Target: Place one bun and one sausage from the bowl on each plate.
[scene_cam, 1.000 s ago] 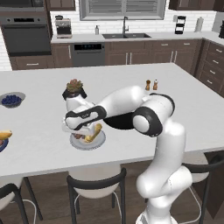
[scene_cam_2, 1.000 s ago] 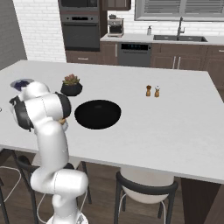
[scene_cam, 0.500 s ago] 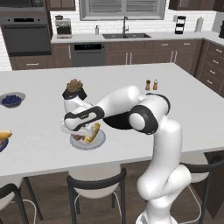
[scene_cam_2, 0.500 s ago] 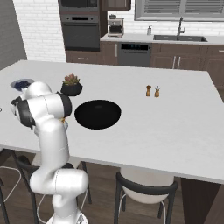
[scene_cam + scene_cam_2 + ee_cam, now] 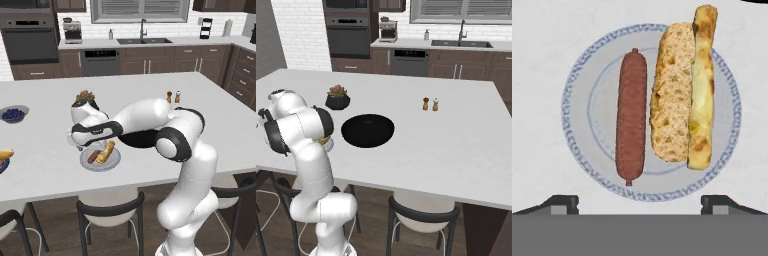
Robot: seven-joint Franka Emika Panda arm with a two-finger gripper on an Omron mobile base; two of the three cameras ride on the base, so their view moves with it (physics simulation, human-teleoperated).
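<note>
**Bun and sausage lying on the pale plate under a wide, empty gripper**

The gripper (image 5: 640, 202) is hovering above the pale grey plate (image 5: 577, 95), its two dark fingertips (image 5: 559, 204) standing wide apart at the bottom of the hand view and holding nothing. On that plate a reddish-brown sausage (image 5: 631, 116) is lying lengthwise, and just beside it a split golden bun (image 5: 684, 90) is lying parallel, one end of the bun reaching over the patterned rim.

In the left base view the arm is reaching out low over the white island counter (image 5: 45, 170), with the hand (image 5: 82, 132) poised over the plate (image 5: 86, 162), where the sausage (image 5: 93, 156) and bun (image 5: 106, 152) are sitting side by side. The black bowl (image 5: 367, 130) is resting close beside the plate, nearer the counter's middle, and is looking empty in the right base view. A potted plant (image 5: 337, 97) is standing just behind the bowl, and a pair of salt and pepper shakers (image 5: 430, 104) is standing further across the counter. A small bowl of blue berries (image 5: 13, 114) is sitting at the far left.
</note>
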